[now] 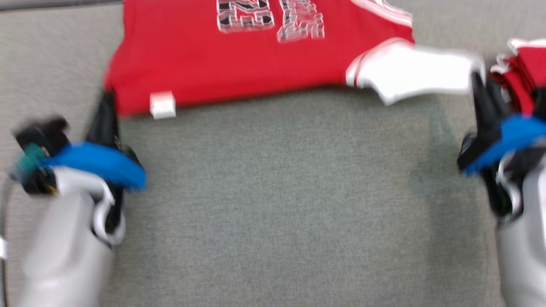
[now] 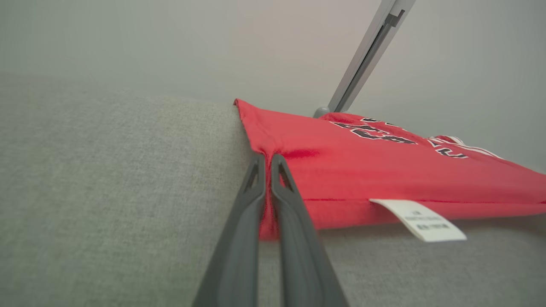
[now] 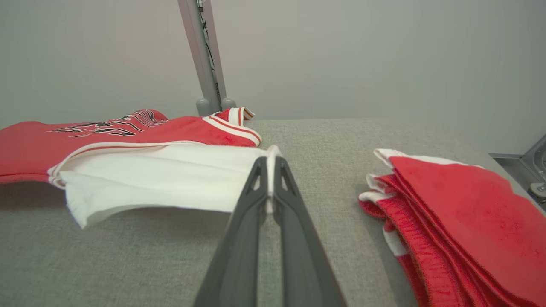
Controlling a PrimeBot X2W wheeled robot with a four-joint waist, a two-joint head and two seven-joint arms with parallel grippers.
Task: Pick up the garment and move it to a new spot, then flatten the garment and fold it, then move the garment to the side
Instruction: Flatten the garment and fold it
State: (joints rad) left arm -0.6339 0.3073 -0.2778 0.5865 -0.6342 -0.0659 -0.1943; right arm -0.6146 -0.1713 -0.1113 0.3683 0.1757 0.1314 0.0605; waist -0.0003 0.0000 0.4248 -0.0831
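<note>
Grey woven cloth covers the table point(image 1: 273, 204), with a plain pale wall behind and a metal post point(image 3: 204, 55) rising at its far edge. From the head camera the whole scene is smeared by blur, and the shirt point(image 1: 239, 64) runs off the top edge, so its black-and-white print is cut short and unreadable. The writing on its small white tag point(image 2: 420, 219) is too fine to read. A folded pile of red-and-white cloth point(image 3: 460, 213) at the robot's right is cut off by the frame edge. The shirt lies spread at the far side of the table, hem toward the robot's left and white sleeve point(image 3: 162, 179) toward its right. The left gripper point(image 2: 266, 160) is clamped tight on the near hem corner, red fabric pinched between its jaws. The right gripper point(image 3: 268, 164) is likewise closed, nipping the edge of the white sleeve, which hangs lifted off the table with a shadow beneath it.
</note>
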